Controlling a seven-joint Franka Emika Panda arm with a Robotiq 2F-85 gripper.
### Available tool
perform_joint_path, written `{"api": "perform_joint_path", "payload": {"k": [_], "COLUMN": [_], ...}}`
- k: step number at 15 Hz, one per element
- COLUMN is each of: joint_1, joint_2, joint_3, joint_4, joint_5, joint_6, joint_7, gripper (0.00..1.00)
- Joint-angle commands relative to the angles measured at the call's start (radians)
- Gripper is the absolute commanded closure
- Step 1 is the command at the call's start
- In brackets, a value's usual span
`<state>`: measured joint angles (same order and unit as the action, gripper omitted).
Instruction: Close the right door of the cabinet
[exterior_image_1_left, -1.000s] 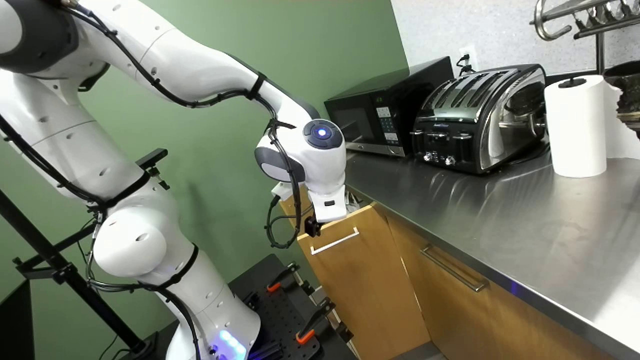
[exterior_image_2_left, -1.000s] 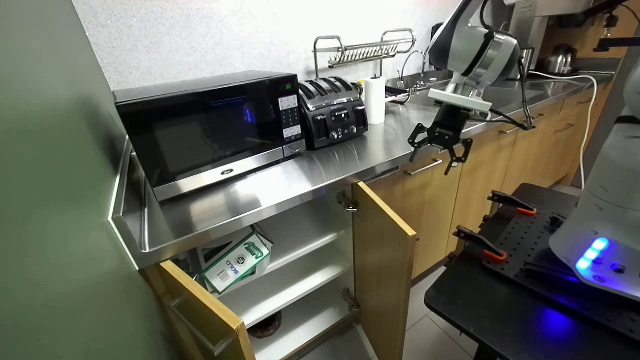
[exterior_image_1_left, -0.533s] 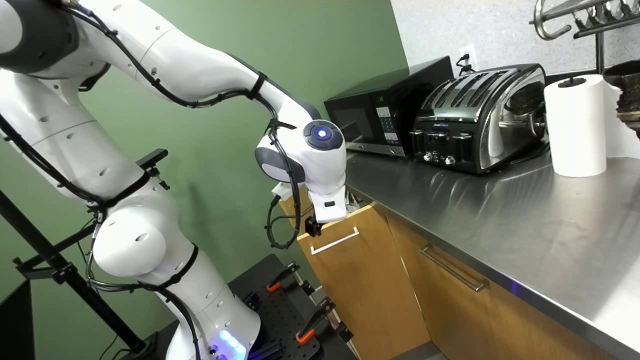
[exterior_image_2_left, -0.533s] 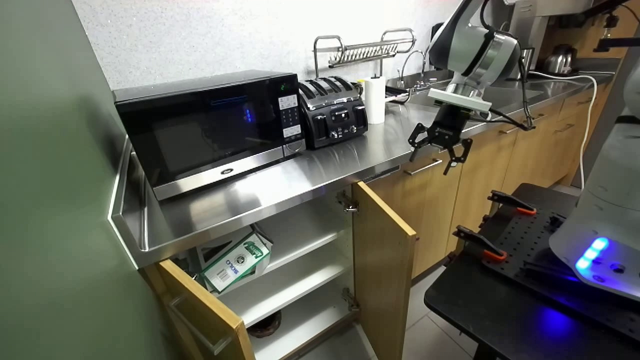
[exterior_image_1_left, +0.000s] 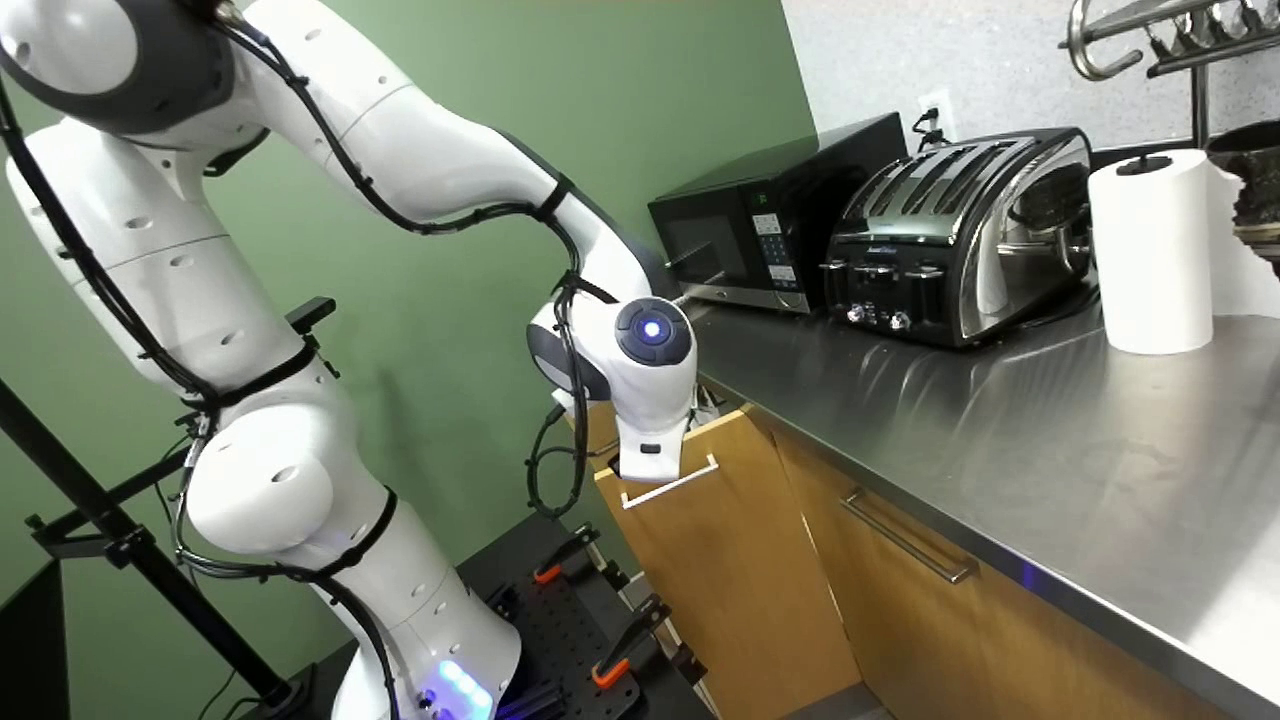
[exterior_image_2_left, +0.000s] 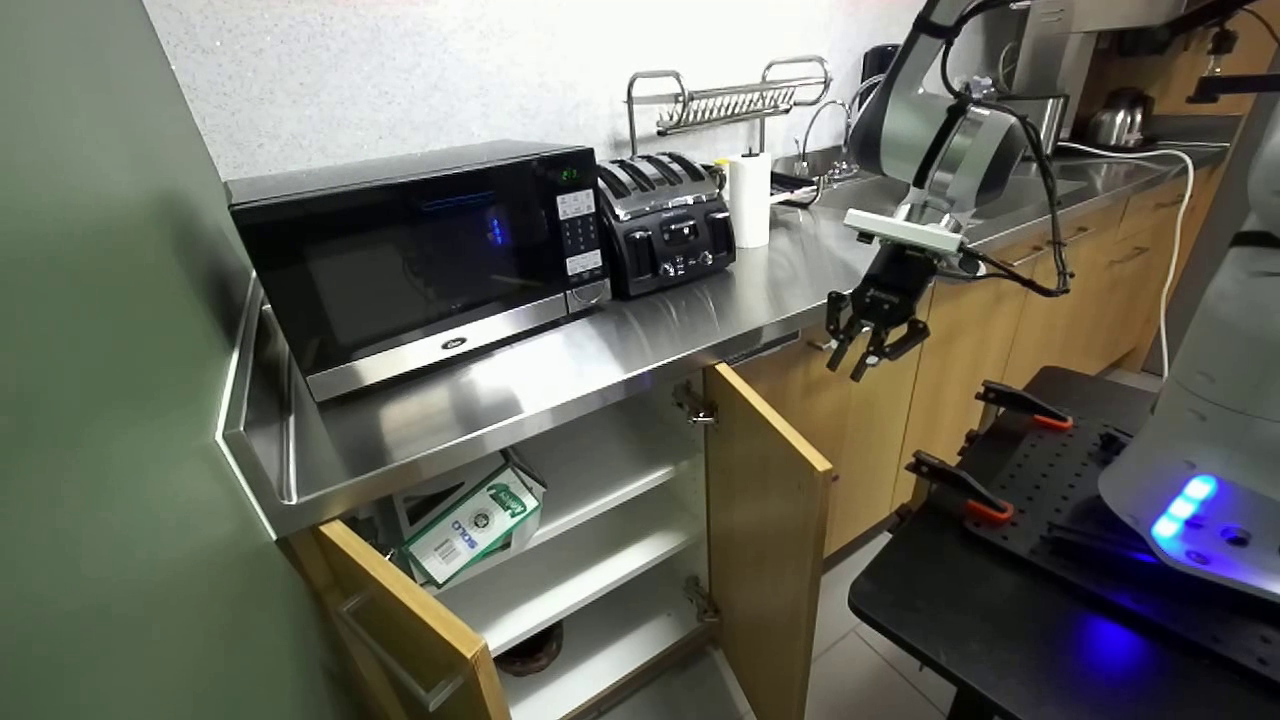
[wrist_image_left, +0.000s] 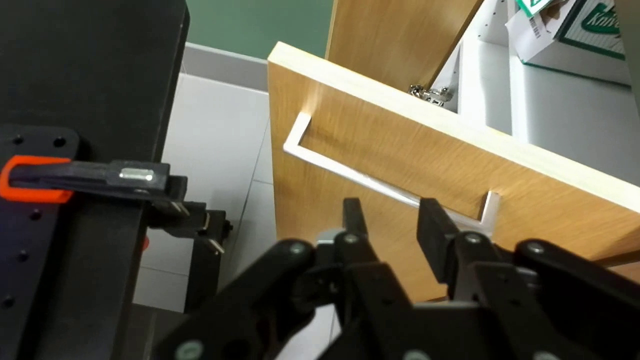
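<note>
The right door (exterior_image_2_left: 765, 540) of the cabinet (exterior_image_2_left: 640, 335) stands swung out, its inner face and hinges showing in an exterior view. Its outer face carries a slim bar handle (wrist_image_left: 360, 177), seen also in an exterior view as a pale bar (exterior_image_1_left: 690, 477). My gripper (wrist_image_left: 392, 201) is in front of that outer face, fingers partly drawn together with a clear gap and nothing between them. In the wrist view the right-hand finger overlaps the handle; no contact is visible. In an exterior view the gripper (exterior_image_2_left: 845, 372) hangs on the door's outer side, around its upper part.
A matching left door (exterior_image_2_left: 405, 588) also stands out from the cabinet. Inside, a green-white box (exterior_image_2_left: 480, 525) leans on a shelf. Above are a microwave (exterior_image_2_left: 420, 270), toaster (exterior_image_2_left: 670, 225) and paper roll (exterior_image_2_left: 750, 205). The black table (exterior_image_2_left: 960, 610) with clamps (wrist_image_left: 100, 175) is close by.
The arm has come down, lowering the hand beside the door's upper part. The fingers have drawn closer together from a wide spread. Neither door has moved.
</note>
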<state>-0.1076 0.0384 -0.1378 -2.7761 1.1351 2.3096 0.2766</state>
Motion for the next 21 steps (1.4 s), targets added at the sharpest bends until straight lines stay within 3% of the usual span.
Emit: {"api": "perform_joint_path", "payload": {"k": [1,9,16,21], "joint_1": [0.015,0.064,0.087,0.119], "joint_2": [0.095,0.302,0.460,0.473], "joint_3": [0.029,0.084,0.120,0.105], "joint_4": [0.032,0.135,0.264,0.269], "joint_5": [0.125,0.314,0.493,0.486], "joint_6": [-0.003,-0.034,-0.154,-0.159], "joint_7": [-0.008,-0.004,-0.079,-0.060], "gripper": [0.97,1.00,1.00,0.99]}}
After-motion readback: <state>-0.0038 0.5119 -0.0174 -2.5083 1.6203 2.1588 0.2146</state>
